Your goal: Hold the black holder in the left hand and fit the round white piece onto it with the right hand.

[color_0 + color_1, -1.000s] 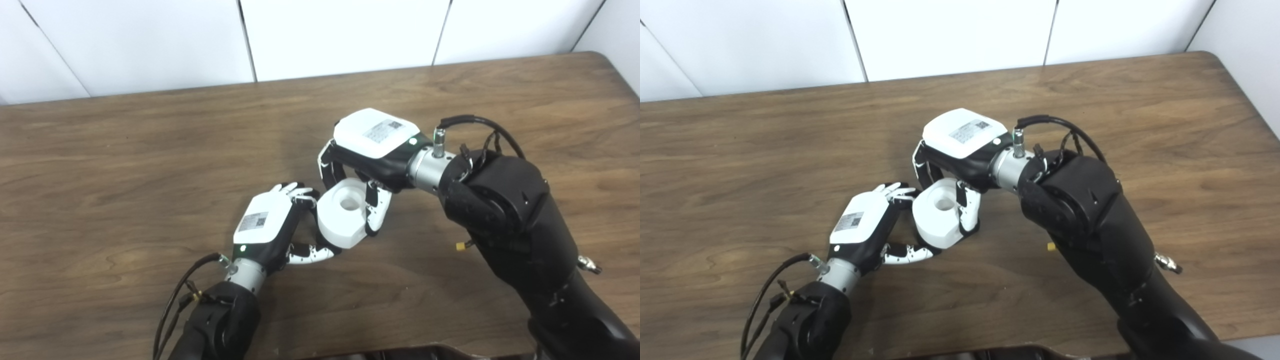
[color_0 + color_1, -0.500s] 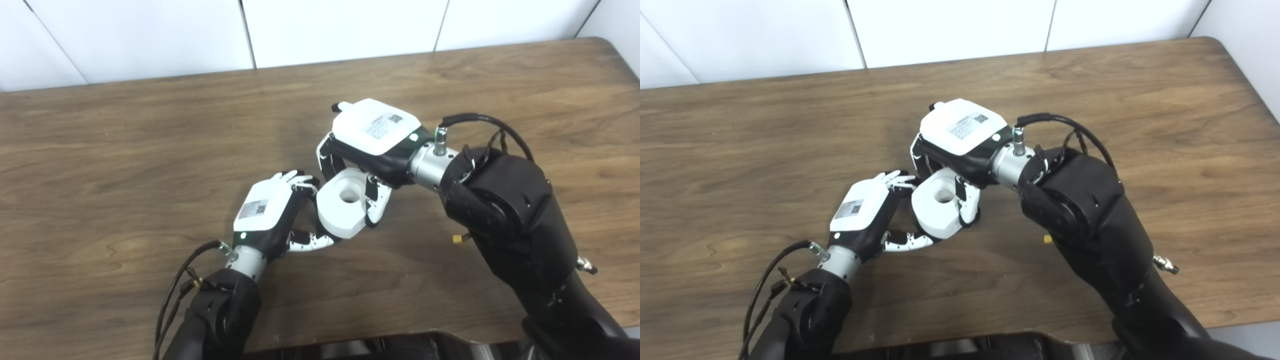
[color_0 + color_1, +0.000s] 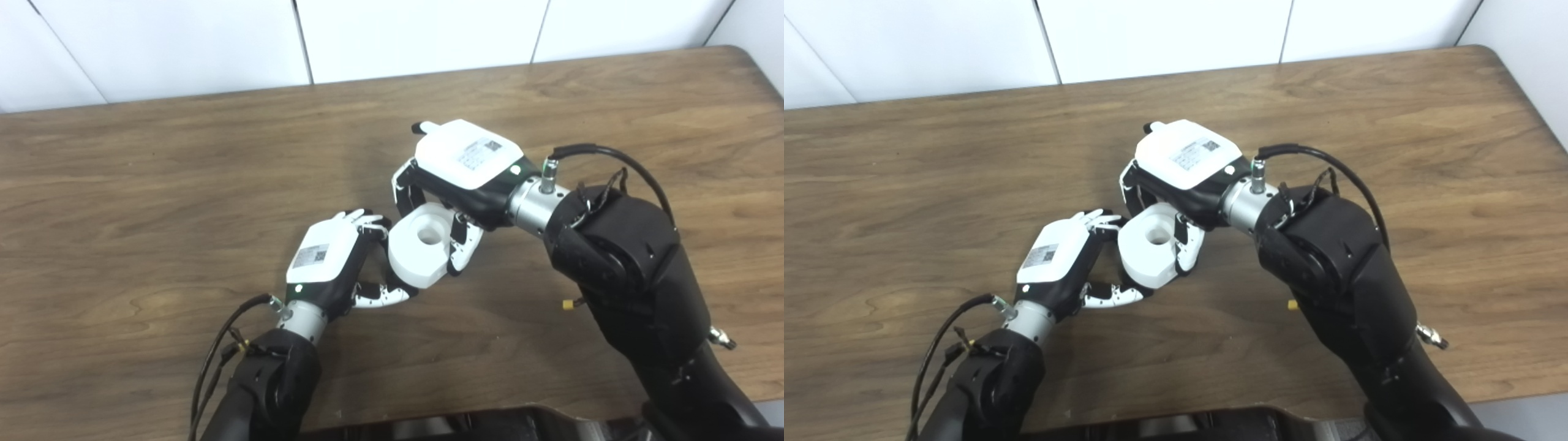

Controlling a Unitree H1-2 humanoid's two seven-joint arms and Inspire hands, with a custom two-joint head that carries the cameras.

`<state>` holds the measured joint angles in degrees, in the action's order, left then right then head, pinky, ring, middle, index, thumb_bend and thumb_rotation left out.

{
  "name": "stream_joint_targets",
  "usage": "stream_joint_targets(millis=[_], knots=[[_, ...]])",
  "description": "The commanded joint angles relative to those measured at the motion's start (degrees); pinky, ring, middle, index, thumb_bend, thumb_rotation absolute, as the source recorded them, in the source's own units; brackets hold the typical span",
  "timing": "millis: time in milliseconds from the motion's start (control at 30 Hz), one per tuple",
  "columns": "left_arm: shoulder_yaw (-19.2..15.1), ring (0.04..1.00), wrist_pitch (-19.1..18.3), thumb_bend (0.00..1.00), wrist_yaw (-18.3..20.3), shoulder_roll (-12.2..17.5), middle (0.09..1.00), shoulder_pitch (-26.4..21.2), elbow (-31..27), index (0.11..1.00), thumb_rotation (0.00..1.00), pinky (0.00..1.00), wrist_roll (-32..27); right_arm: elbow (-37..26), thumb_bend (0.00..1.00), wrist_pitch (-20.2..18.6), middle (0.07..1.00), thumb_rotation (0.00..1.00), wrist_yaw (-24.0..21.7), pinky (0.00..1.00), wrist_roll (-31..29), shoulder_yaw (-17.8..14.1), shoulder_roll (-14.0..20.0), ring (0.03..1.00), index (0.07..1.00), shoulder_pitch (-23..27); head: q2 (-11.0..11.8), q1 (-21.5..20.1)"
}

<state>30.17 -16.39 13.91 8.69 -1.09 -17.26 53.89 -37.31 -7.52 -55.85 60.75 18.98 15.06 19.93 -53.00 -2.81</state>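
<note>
The round white piece, with a hole in its top, sits tilted between my two hands just above the middle of the table. My right hand reaches over it from the right, shut on it with fingers down its far and near sides. My left hand presses in from the left, its fingers curled against the piece's left side and its thumb under the lower edge. The black holder lies almost wholly hidden between the left hand and the white piece. Only a dark sliver shows there.
The brown wooden table stretches wide on both sides of the hands. White wall panels run right behind its back edge, and its rounded far right corner is in view. A dark part of my body fills the bottom edge.
The camera has tipped, so the whole scene sits a little higher. My right wrist and forearm have swung slightly to the right. The white piece and left hand have stayed together.
</note>
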Motion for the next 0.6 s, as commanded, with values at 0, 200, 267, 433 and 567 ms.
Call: stream_joint_targets(millis=[0,200,267,433,567], knots=[[1.6,0.909,-0.3,0.51,3.6,-0.5,0.808,1.1,0.7,0.49,0.06,0.93,-0.3,0.6,0.53,1.4,0.463,0.0,1.4,0.97,-0.7,-0.1,0.1,0.696,0.505,0.1,0.0,-0.1],[1.7,0.908,0.0,0.51,3.3,-0.4,0.807,1.0,0.8,0.49,0.06,0.93,-0.4,1.1,0.53,2.2,0.465,0.01,0.2,0.96,-1.2,0.3,1.5,0.694,0.521,0.8,0.2,-0.3],[1.6,0.91,-0.3,0.51,3.5,-0.6,0.809,1.0,0.8,0.49,0.06,0.93,-0.4,1.2,0.53,2.5,0.468,0.01,-0.8,0.96,-1.4,0.4,2.1,0.704,0.521,1.4,0.2,-0.4],[1.7,0.911,-0.3,0.51,3.4,-0.9,0.809,0.8,1.1,0.49,0.06,0.93,-0.5,0.6,0.53,2.4,0.482,0.01,-3.3,0.96,-1.4,0.9,2.8,0.738,0.507,2.8,0.2,-0.4],[1.8,0.908,-0.4,0.51,3.3,-1.2,0.81,0.7,1.3,0.49,0.06,0.93,-0.5,0.0,0.52,2.2,0.604,0.14,-5.2,0.99,-1.6,1.1,3.0,0.769,0.495,3.9,0.3,-0.4]])
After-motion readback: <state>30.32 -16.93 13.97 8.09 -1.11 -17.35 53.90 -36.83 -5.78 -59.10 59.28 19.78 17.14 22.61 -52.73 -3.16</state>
